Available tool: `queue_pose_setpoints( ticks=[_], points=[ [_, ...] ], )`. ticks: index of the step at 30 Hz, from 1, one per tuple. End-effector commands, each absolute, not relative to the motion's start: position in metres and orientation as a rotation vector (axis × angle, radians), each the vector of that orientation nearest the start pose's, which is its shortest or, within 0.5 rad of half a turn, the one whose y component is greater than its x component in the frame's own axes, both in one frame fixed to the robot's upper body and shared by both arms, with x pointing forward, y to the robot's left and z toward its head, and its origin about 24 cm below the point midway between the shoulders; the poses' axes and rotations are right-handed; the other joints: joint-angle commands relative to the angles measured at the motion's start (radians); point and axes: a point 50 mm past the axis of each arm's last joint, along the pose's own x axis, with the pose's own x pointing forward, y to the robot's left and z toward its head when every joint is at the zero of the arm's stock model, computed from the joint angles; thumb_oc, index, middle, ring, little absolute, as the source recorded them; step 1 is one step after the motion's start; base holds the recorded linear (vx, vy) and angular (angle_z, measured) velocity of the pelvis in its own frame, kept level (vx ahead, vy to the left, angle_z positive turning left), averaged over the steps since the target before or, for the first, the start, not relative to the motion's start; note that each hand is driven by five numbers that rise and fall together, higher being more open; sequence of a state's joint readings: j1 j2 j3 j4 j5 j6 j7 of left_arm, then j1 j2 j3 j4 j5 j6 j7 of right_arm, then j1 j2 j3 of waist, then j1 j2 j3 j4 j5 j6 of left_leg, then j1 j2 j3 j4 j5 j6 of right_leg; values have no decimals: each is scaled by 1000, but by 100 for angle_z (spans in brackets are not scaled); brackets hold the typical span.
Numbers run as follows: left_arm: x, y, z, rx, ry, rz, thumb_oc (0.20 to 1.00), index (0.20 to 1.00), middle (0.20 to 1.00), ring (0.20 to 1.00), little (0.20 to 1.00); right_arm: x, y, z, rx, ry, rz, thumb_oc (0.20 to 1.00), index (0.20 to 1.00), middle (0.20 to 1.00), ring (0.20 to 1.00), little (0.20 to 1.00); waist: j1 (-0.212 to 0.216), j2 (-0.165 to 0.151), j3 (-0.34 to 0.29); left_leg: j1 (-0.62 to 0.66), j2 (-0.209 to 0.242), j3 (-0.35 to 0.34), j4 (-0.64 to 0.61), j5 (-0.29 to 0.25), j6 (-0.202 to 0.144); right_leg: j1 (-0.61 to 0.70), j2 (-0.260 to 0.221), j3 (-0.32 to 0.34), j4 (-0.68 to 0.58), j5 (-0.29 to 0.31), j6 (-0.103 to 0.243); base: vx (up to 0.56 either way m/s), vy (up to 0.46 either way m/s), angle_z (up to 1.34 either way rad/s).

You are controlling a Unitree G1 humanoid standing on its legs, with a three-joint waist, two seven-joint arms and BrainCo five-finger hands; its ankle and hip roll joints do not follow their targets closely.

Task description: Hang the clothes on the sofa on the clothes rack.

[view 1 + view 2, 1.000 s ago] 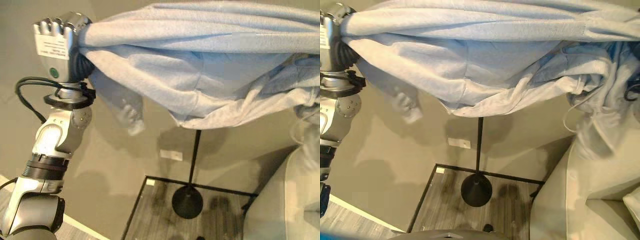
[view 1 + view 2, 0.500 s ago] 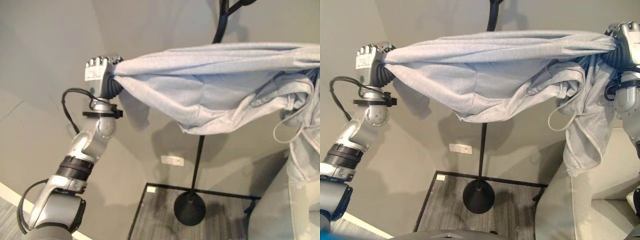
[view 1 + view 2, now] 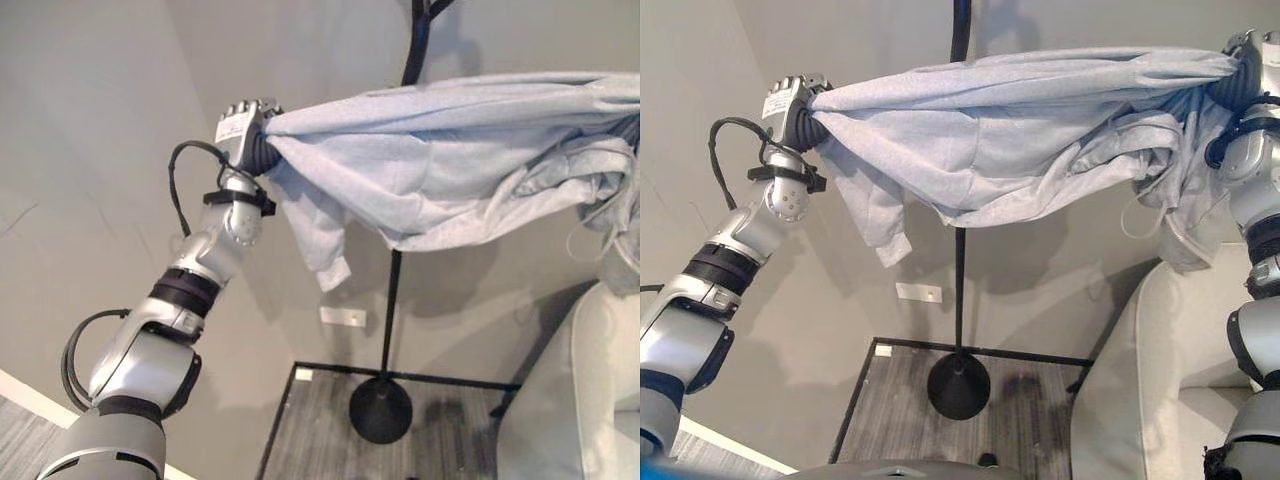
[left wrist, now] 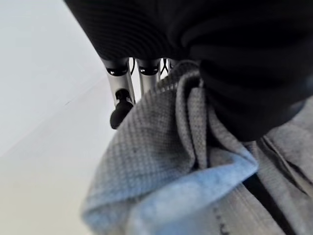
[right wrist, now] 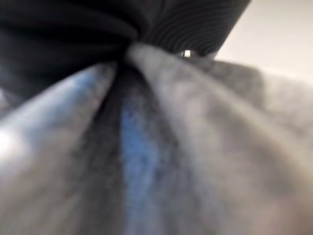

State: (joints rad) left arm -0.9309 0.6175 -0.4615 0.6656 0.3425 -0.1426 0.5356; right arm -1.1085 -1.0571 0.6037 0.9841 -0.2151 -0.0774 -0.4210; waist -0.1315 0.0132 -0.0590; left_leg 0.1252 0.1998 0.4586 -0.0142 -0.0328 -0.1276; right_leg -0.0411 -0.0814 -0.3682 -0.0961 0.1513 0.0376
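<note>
Both arms raised, spread wide; left robot hand (image 3: 792, 98) and right robot hand (image 3: 1258, 55) fists clenched.

Soft matt knit hoodie (image 3: 1020, 150); matt black metal rack (image 3: 959, 300)

Left eye view: from the head, facing forward to the grey wall (image 3: 100, 150), at middle distance.
Right eye view: same direction, from a place a little to the right.
Shared part: both eyes see the rack pole (image 3: 960, 270), its round base (image 3: 380, 410) and the stretched grey garment (image 3: 1020, 130).
Left wrist view: very near, looking along the left hand (image 4: 122, 93) into the cloth.
Right wrist view: very near, against the cloth; little can be told.
</note>
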Motion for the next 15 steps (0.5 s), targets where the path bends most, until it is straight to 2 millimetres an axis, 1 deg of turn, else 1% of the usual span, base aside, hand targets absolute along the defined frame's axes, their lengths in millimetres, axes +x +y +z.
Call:
queue_pose_setpoints(
  ticks=[1,2,3,5,6,7,8,9,11,12,13,15],
  points=[
    [383,224,210,1004,-497,396,200,200,200,200,200,340,-380,279,-1320,-137,-754,200,200,200,200,200,30,-38,6,37,47,7,53,159,-96,69,-35,-35,9,-87,107,52,-85,8],
    [383,224,210,1005,-497,395,200,200,200,200,200,339,-380,278,-1319,-137,-754,200,200,200,200,200,30,-39,5,37,47,7,53,159,-96,69,-35,-35,9,-87,107,37,-83,7],
    [382,225,203,999,-476,384,200,200,200,200,200,340,-381,269,-1324,-115,-733,200,200,200,200,200,32,-37,12,34,49,6,54,163,-98,69,-35,-38,9,-90,105,4,-69,5],
    [373,226,163,955,-376,344,200,200,200,200,200,344,-369,223,-1318,-69,-610,200,200,200,200,200,38,-32,39,19,53,3,63,173,-102,63,-35,-45,9,-94,97,-2,-95,7],
    [370,225,151,933,-347,331,200,200,200,200,200,345,-364,209,-1315,-57,-567,200,200,200,200,200,38,-30,48,18,54,4,65,174,-102,62,-35,-46,9,-95,95,-1,-49,7],
    [369,225,149,935,-345,329,200,200,200,200,200,344,-364,207,-1316,-53,-565,200,200,200,200,200,38,-31,45,18,55,3,65,173,-102,62,-35,-46,9,-95,95,-1,-43,7],
    [360,225,121,880,-266,312,200,200,200,200,200,342,-355,180,-1307,-27,-482,200,200,200,200,200,37,-29,59,17,58,7,69,176,-103,62,-34,-49,9,-99,91,0,-34,6],
    [356,226,112,867,-241,307,200,200,200,200,200,340,-354,171,-1303,-15,-464,200,200,200,200,200,38,-30,58,18,60,9,70,176,-104,64,-34,-49,9,-100,89,4,-44,8],
    [346,223,89,816,-182,280,200,200,200,200,200,335,-346,147,-1264,2,-411,200,200,200,200,200,37,-29,63,20,62,13,76,172,-103,69,-32,-51,9,-105,83,7,-13,3],
    [341,221,81,792,-164,275,200,200,200,200,200,334,-341,140,-1245,0,-392,200,200,200,200,200,37,-29,67,21,63,14,78,170,-102,71,-32,-51,9,-105,82,0,0,0],
    [334,215,71,755,-146,255,200,200,200,200,200,329,-338,126,-1220,17,-374,200,200,200,200,200,37,-30,68,21,64,15,80,166,-100,75,-32,-51,9,-106,80,0,0,0],
    [326,206,57,712,-122,220,200,200,200,200,200,325,-333,115,-1177,21,-366,200,200,200,200,200,37,-30,72,21,66,16,86,159,-97,80,-32,-54,9,-109,76,0,0,0]
  ],
)
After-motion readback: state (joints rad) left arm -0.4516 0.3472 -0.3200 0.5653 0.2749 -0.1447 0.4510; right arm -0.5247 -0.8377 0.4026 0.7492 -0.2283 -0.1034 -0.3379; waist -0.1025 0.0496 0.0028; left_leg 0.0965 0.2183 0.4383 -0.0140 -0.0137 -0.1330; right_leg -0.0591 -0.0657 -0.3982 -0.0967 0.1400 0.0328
